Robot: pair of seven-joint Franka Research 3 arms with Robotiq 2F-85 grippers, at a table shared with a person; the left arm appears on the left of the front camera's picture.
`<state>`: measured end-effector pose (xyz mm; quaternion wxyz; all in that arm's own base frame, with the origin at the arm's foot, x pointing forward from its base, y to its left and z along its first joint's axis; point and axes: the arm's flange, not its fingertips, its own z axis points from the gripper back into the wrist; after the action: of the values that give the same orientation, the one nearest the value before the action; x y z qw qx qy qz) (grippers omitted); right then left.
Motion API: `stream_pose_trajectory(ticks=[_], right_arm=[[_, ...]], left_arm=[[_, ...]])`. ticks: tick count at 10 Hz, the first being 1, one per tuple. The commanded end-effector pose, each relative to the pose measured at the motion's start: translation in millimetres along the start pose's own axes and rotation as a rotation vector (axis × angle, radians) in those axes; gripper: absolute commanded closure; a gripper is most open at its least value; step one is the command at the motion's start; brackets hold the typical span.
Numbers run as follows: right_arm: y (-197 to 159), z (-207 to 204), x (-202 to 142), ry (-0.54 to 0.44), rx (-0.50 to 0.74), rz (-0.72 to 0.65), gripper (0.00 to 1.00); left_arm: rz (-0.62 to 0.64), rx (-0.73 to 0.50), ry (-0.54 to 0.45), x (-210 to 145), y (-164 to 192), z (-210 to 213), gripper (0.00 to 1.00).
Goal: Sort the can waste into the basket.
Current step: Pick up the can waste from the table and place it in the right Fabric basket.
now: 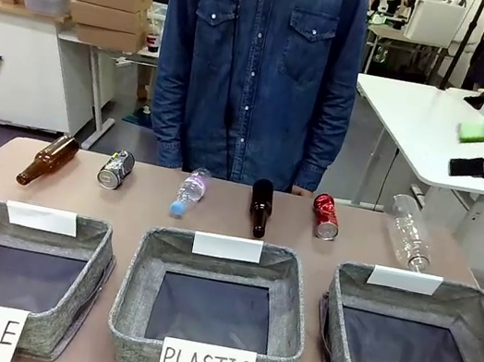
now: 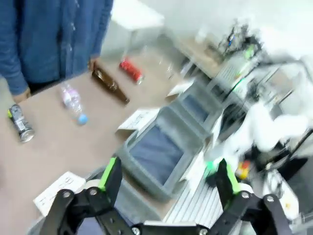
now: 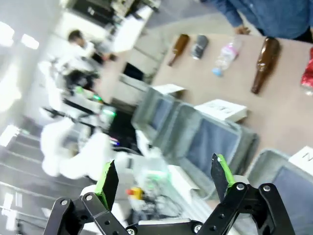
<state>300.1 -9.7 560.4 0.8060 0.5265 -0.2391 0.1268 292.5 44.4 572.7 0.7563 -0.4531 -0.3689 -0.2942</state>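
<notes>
Front view has three grey woven baskets in a row along the near edge of the bench point(image 1: 133, 213): the BOTTLE basket point(image 1: 95, 282) at left, the PLASTIC basket point(image 1: 131, 298) in the middle and the CAN basket point(image 1: 333, 333) at right, each showing only its dark floor. Beyond them the waste lies in a line in front of a person point(image 1: 257, 71) in a denim shirt. The red can point(image 1: 325, 216) lies on its side just past the CAN basket's far left corner, between a dark bottle point(image 1: 260, 208) and a clear bottle point(image 1: 409, 234). The dark can point(image 1: 116, 168) lies well to the left, past the BOTTLE basket's far right corner, between a brown bottle point(image 1: 48, 161) and a small plastic bottle point(image 1: 188, 192). The right gripper point(image 3: 164, 176) hangs high at the right side, up and to the right of the red can and well apart from it; its green-padded fingers are spread wide with nothing between them. The left gripper point(image 2: 167, 178) is also high, at the left edge, well apart from the dark can, with its fingers spread wide and holding nothing.
</notes>
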Motion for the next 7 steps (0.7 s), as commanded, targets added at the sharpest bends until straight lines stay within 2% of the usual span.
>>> stream_pose_trajectory(ticks=[1,3,4,5,6,7], right_arm=[[-24.6,1.4,-24.9,-0.110,0.103,-0.256,0.00],[-30.4,4.7,-28.5,-0.171,-0.002,-0.299,0.00],[-28.1,9.4,-35.3,-0.217,-0.128,-0.308,0.00],[-41.9,24.9,0.6,-0.137,0.084,-0.285,0.00],[-41.9,24.9,0.6,-0.137,0.084,-0.285,0.00],[-41.9,24.9,0.6,-0.137,0.084,-0.285,0.00]], left_arm=[[0.180,-0.089,-0.259,-48.9,0.4,-28.0,0.00],[0.197,-0.107,-0.231,-46.9,11.0,-41.3,0.00],[0.204,-0.098,-0.226,-46.1,16.8,-48.7,0.00],[0.288,0.013,-0.124,-45.6,23.4,-58.6,0.00],[0.247,-0.121,-0.250,-3.4,39.5,-9.5,0.00],[0.247,-0.121,-0.250,-3.4,39.5,-9.5,0.00]])
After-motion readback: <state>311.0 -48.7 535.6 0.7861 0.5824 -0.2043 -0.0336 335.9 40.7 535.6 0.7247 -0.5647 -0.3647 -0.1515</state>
